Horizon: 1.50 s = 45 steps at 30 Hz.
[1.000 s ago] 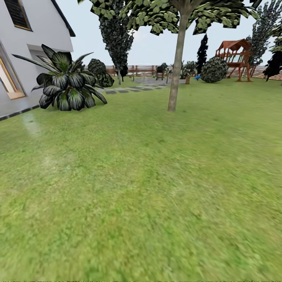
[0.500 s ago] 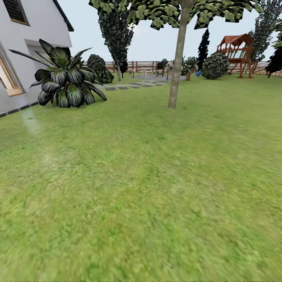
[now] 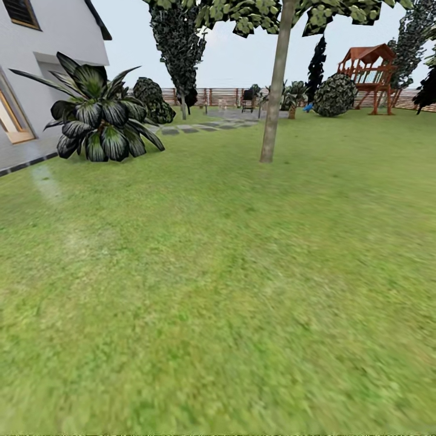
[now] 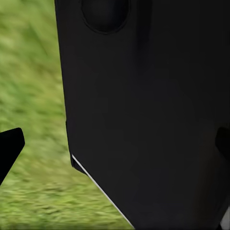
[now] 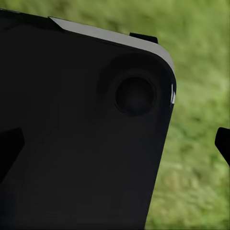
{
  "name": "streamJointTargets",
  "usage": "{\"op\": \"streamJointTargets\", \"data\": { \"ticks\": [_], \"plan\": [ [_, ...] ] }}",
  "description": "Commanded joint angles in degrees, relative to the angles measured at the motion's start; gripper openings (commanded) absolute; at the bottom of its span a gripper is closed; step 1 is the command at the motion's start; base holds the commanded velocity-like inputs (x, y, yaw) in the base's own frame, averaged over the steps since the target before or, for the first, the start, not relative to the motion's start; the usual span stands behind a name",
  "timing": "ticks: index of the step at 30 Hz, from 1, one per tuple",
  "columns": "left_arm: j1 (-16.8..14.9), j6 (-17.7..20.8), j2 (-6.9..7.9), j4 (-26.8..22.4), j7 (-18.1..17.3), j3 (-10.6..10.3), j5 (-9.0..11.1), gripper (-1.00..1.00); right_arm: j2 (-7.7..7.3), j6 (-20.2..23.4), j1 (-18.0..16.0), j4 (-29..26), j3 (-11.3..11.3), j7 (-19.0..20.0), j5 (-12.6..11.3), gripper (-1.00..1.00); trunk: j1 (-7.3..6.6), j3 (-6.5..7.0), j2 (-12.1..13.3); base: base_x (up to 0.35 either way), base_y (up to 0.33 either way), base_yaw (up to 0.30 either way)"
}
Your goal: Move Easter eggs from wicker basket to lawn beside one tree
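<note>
The lawn spreads wide ahead of me in the head view. A tree with a straight pale grey-tan trunk stands on it some way off, its speckled foliage reaching past the picture's top edge. The three Easter eggs and the wicker basket are out of view. My left gripper is open, its dark fingertips far apart at the picture's edges, with a black part of the robot and grass behind. In its wrist view my right gripper stands open the same way, holding nothing.
A white house stands at the left with a big dark-leaved plant beside it. Stepping stones lead toward a brown slatted fence. A round bush and a wooden play tower stand far right.
The whole head view has shifted: the tree, plant and play tower sit slightly higher in the picture, so the camera moved. Nothing in the garden itself has moved.
</note>
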Motion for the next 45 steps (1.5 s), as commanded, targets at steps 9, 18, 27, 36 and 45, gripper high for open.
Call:
{"op": "streamJointTargets", "data": {
  "ticks": [9, 18, 27, 36, 45],
  "plan": [
    [0.00, -0.05, 0.00, 0.00, -0.02, 0.01, 0.07, 1.00, 0.06, -0.15, -0.03, 0.04, 0.09, 0.00, 0.23, 1.00, 0.00, -0.87, -0.02, 0.000, 0.000, 0.000],
    [-0.01, -0.05, 0.05, 0.00, -0.02, 0.01, 0.07, 1.00, 0.08, -0.15, -0.03, 0.04, 0.14, 0.00, 0.26, 1.00, 0.00, -1.69, -0.02, 0.000, 0.000, 0.000],
    [-0.02, -0.29, 0.26, -0.05, -0.15, 0.01, 0.07, 1.00, 0.11, -0.16, -0.03, 0.29, 0.23, -0.02, 0.53, 1.00, 0.00, -1.99, -0.02, 0.000, 0.000, 0.000],
    [-0.01, -0.40, 0.19, -0.17, -0.36, 0.01, 0.07, 1.00, 0.18, -0.14, -0.03, -0.02, 0.21, -0.23, 0.59, 1.00, 0.00, -2.00, -0.02, 0.000, 0.000, 0.000],
    [-0.02, -0.40, 0.17, -0.26, 0.32, 0.28, 0.12, 1.00, -0.07, -0.42, -0.22, 0.27, 0.25, -0.35, 0.88, 1.00, 0.00, -1.90, -0.02, 0.000, 0.000, 0.000]
  ]
}}
